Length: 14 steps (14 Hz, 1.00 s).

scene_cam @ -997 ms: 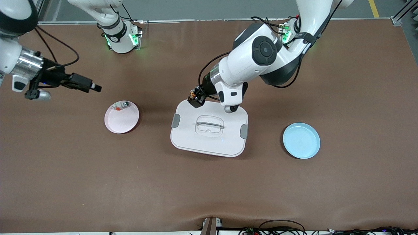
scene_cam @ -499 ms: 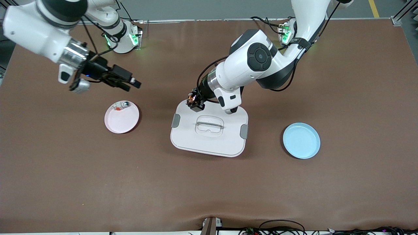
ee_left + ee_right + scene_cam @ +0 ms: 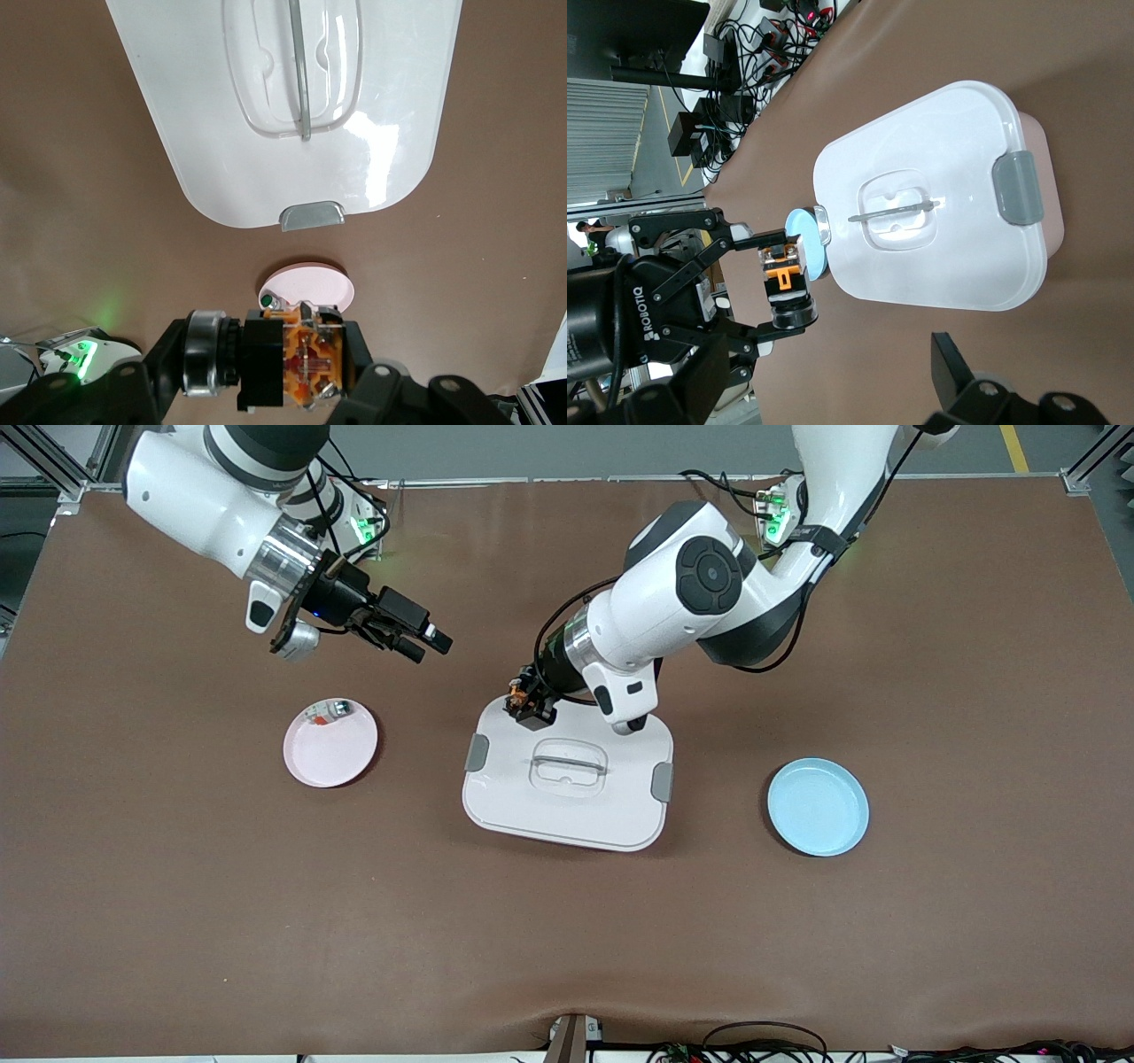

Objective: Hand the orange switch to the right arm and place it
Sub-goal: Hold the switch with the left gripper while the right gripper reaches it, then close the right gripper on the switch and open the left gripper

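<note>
The orange switch (image 3: 521,693), a small black boxy part with an orange patterned face, hangs over the corner of the white lidded box (image 3: 567,815). My left gripper (image 3: 529,703) is shut on it. In the left wrist view the switch (image 3: 306,367) sits clamped between the fingers. My right gripper (image 3: 431,643) is open and empty, over bare table between the pink plate (image 3: 330,748) and the box, pointing at the switch. The right wrist view shows the switch (image 3: 782,270) ahead of my open right gripper (image 3: 828,385).
A pale silvery part with a red spot (image 3: 328,711) lies in the pink plate. A blue plate (image 3: 817,808) sits toward the left arm's end of the table. The box lid has grey clips (image 3: 662,781) and a clear handle (image 3: 568,766).
The right arm has swung in from its end of the table toward the left gripper and the switch, jaws still open. The left gripper with the switch has barely shifted.
</note>
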Motion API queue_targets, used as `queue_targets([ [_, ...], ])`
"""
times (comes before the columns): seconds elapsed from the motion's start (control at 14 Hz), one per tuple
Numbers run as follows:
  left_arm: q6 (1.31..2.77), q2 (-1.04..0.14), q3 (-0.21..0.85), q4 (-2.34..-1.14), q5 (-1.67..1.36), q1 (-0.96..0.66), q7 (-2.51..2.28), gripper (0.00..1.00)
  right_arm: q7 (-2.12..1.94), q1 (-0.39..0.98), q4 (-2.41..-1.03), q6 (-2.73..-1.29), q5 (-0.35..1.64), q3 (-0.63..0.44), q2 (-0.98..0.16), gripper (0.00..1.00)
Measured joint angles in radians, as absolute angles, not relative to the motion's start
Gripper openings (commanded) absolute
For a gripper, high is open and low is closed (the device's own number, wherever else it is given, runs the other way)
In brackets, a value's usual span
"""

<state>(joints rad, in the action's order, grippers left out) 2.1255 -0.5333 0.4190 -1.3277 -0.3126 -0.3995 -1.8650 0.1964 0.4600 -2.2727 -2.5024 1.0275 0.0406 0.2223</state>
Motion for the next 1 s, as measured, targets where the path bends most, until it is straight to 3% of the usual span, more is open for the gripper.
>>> queue_targets([
  [0.36, 2.125, -0.535, 0.419, -1.328, -0.313, -0.405, -1.865, 0.0, 0.212, 0.569, -2.269, -2.645, 1.042, 0.041, 0.139, 1.0],
  [1.0, 2.126, -0.535, 0.419, -1.325, -0.313, -0.405, -1.865, 0.0, 0.254, 0.626, -2.168, -2.689, 1.069, 0.04, 0.025, 1.0],
])
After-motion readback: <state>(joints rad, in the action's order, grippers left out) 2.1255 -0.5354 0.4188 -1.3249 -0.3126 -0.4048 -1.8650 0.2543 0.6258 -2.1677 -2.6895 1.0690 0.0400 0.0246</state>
